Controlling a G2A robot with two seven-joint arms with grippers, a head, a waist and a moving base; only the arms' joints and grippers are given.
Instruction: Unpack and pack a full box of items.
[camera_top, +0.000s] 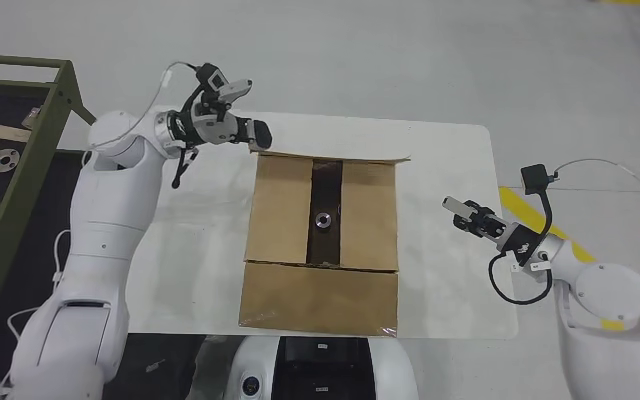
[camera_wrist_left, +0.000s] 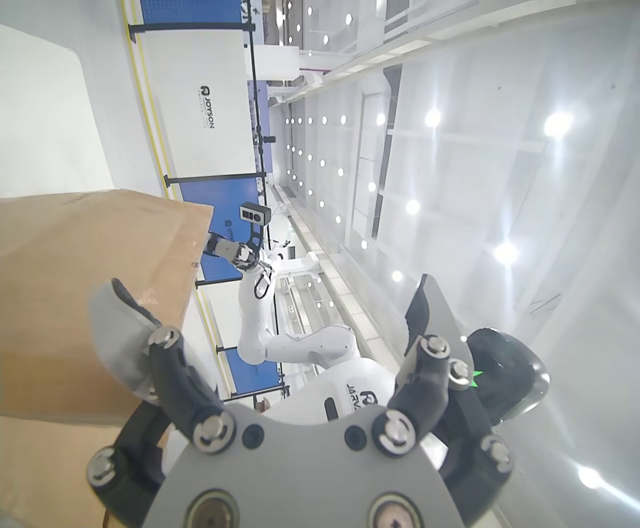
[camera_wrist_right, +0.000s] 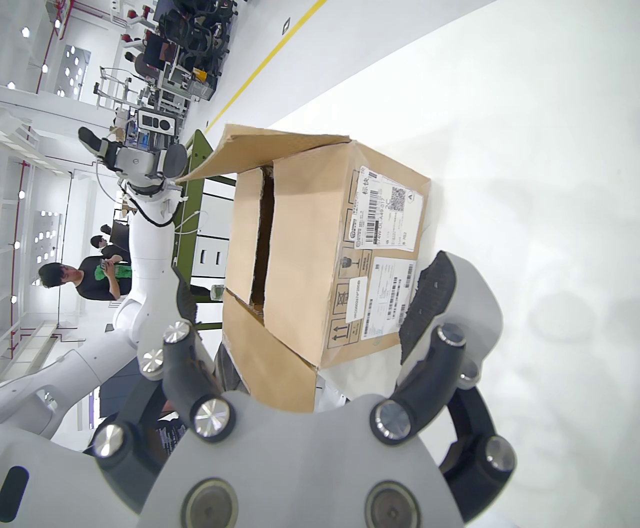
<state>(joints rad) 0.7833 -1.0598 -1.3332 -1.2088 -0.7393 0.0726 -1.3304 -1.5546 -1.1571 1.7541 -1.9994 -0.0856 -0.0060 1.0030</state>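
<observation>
My left pincer (camera_top: 257, 134) sits at the far left corner of the box (camera_top: 283, 215), fingers spread, one beside the raised flap (camera_wrist_left: 100, 240), gripping nothing. My right pincer (camera_top: 458, 207) hangs open and empty, well right of the box. The box stands mid-way on the table (camera_top: 440, 160). A dark slit in its top shows a round metal part (camera_top: 322, 219); the rest is hidden.

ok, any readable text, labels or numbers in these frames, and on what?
White shipping label on the box side: barcode, square code, lines of print; too small to read reliably.
The lower labels on the same side: barcodes and handling symbols; print too small.
White wall panel behind the table: a brand mark, not quoted here.
</observation>
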